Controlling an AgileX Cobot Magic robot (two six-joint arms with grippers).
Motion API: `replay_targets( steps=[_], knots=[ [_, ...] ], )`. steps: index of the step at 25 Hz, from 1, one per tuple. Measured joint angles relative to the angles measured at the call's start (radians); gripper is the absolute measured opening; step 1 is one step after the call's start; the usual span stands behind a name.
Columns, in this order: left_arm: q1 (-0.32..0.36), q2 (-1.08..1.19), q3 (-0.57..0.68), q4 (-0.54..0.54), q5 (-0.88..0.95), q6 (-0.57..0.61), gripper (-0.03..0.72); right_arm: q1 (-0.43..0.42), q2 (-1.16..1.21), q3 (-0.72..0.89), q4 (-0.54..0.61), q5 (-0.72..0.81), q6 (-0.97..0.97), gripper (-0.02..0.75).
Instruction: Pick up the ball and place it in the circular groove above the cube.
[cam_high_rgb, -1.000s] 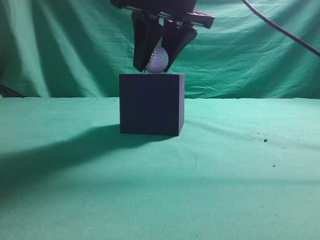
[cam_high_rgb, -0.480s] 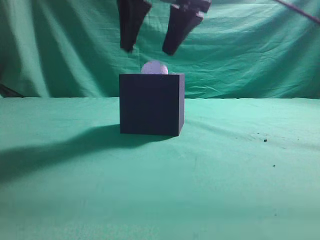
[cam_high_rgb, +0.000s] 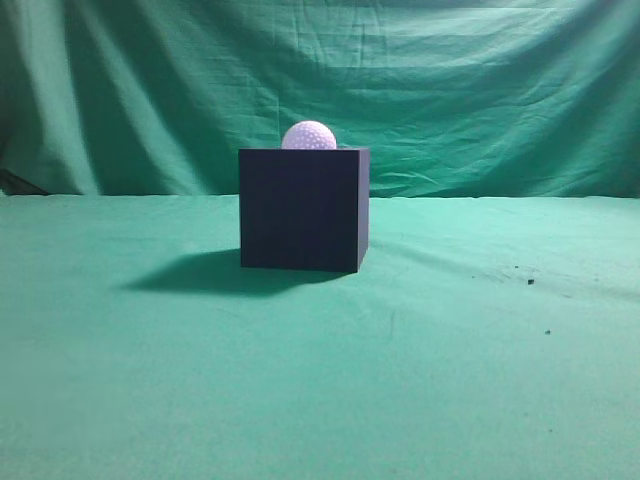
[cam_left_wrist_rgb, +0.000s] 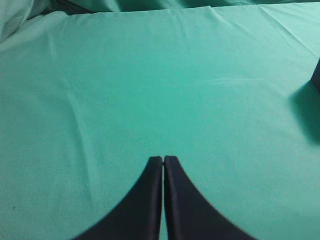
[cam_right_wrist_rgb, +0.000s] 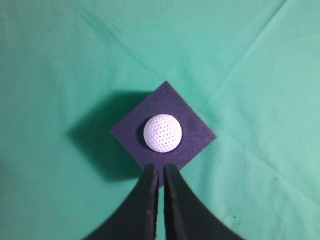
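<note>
The white dimpled ball (cam_high_rgb: 309, 135) rests on top of the dark navy cube (cam_high_rgb: 303, 210), its lower part sunk below the top edge. No gripper shows in the exterior view. In the right wrist view the ball (cam_right_wrist_rgb: 162, 133) sits in the middle of the cube's top face (cam_right_wrist_rgb: 195, 137). My right gripper (cam_right_wrist_rgb: 160, 169) hangs high above the cube's near corner, with its fingers nearly together and empty. My left gripper (cam_left_wrist_rgb: 163, 160) is shut and empty over bare green cloth. A sliver of the cube (cam_left_wrist_rgb: 316, 77) shows at that view's right edge.
Green cloth (cam_high_rgb: 320, 380) covers the table and a green drape (cam_high_rgb: 480, 90) hangs behind it. A few small dark specks (cam_high_rgb: 530, 281) lie on the cloth to the right of the cube.
My right gripper let go of the ball on the cube, closed, and rose out of the exterior view. Its shadow on the left has shrunk. The ball stays on the cube.
</note>
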Motion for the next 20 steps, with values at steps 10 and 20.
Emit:
replay_targets(
  steps=[10,20],
  knots=[
    [0.0,0.0,0.0,0.0,0.0,0.0,0.0,0.0,-0.381,0.229,-0.03,0.011,0.066,0.0],
    [0.0,0.0,0.0,0.0,0.0,0.0,0.0,0.0,-0.831,0.719,-0.021,-0.18,0.089,0.0]
  ],
)
